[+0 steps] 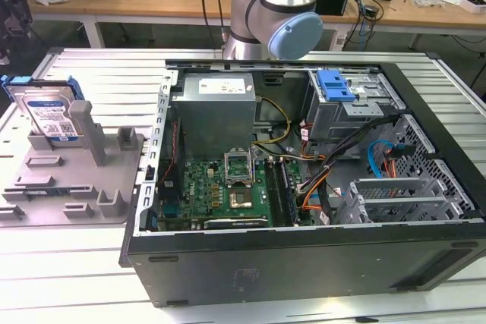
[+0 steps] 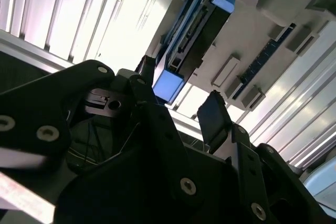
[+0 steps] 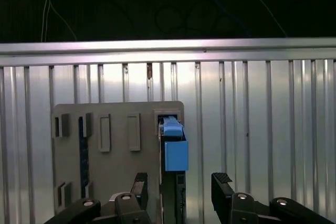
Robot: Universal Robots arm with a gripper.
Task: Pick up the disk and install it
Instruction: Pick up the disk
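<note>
The disk (image 1: 52, 111) stands on its edge in a grey slotted holder (image 1: 76, 180) at the exterior view's left, its silver face and white-and-blue label showing inside the blue carrier. In the first wrist view the disk (image 3: 174, 150) appears edge-on in the holder (image 3: 115, 182), lined up with the gap of my gripper (image 3: 180, 183). The second wrist view shows the disk (image 2: 197, 38) beyond my gripper (image 2: 179, 90). The gripper is open and holds nothing; its black fingers (image 3: 222, 184) are apart from the disk.
An open computer case (image 1: 304, 267) fills the middle and right of the exterior view, with a motherboard (image 1: 228, 187), a grey power supply (image 1: 216, 111) and a drive cage topped by a blue latch (image 1: 338, 85). My arm (image 1: 273, 13) rises behind the case. Everything rests on a ribbed metal table (image 1: 99, 73).
</note>
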